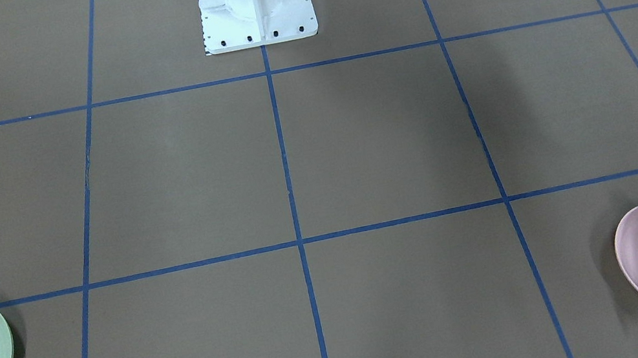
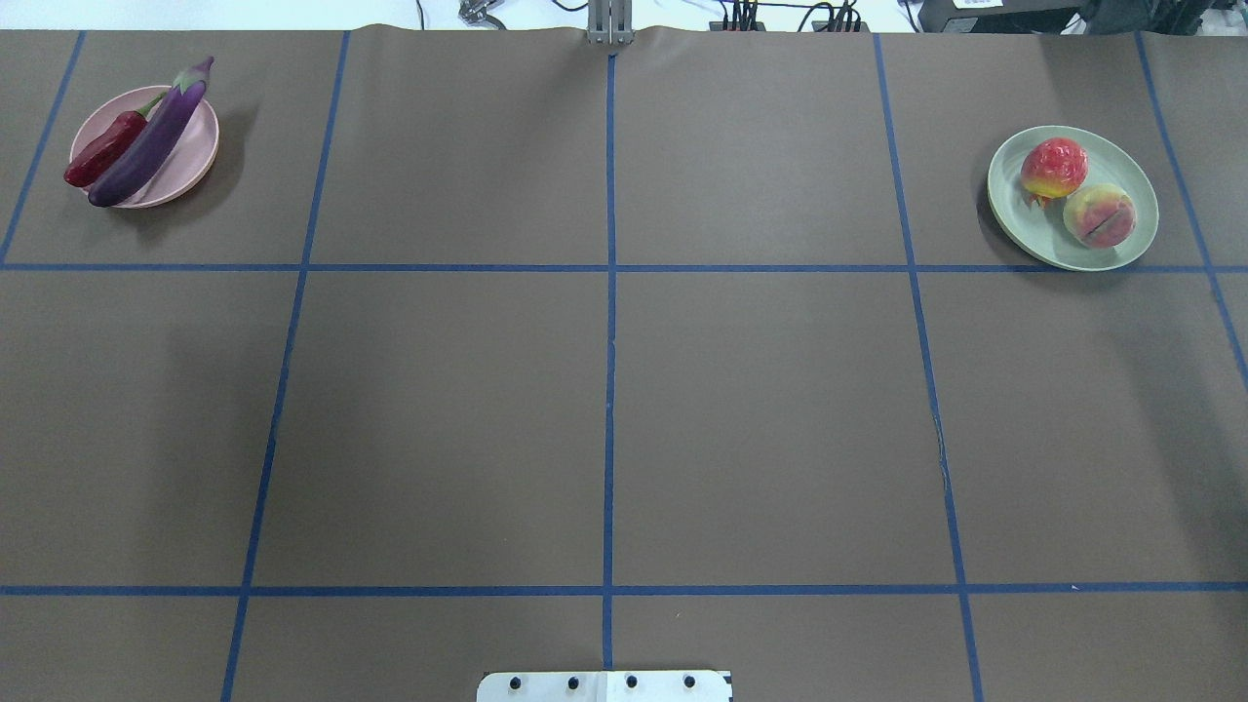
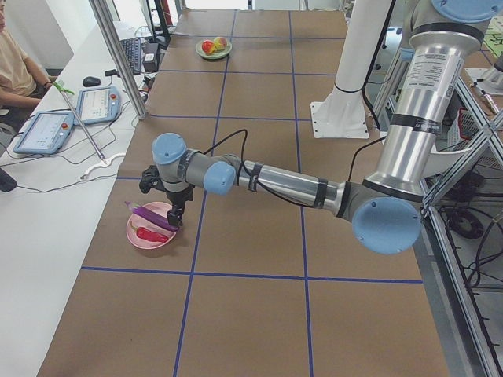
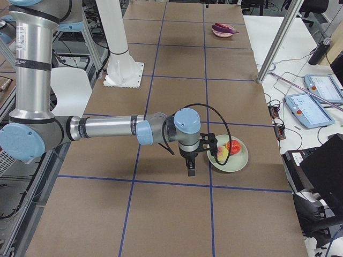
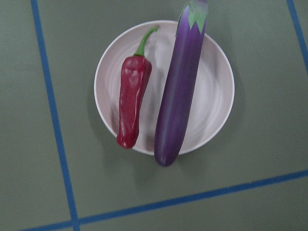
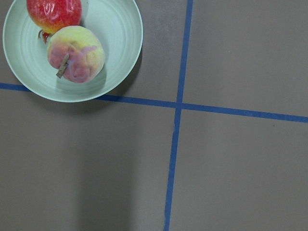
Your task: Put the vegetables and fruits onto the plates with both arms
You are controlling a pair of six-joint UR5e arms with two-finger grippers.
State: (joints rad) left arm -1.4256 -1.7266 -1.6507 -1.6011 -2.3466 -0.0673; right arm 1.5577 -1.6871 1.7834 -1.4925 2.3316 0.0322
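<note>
Pink plate [image 2: 198, 164], one eggplant [image 2: 146, 136], one chili [image 2: 102, 154], green plate [image 2: 1033, 230], two fruits [image 2: 1099, 214]

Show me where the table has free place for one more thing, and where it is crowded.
Free: the brown table between the pink plate and the green plate, out from the white base. Crowded: the pink plate, filled by eggplant and chili pepper; the green plate, with peach and pomegranate.

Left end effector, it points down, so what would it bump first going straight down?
Probably the bare table beside the pink plate: the left end effector hangs pointing down just off that plate's robot-side edge. Depth is unclear, so it might meet the plate's rim first.
</note>
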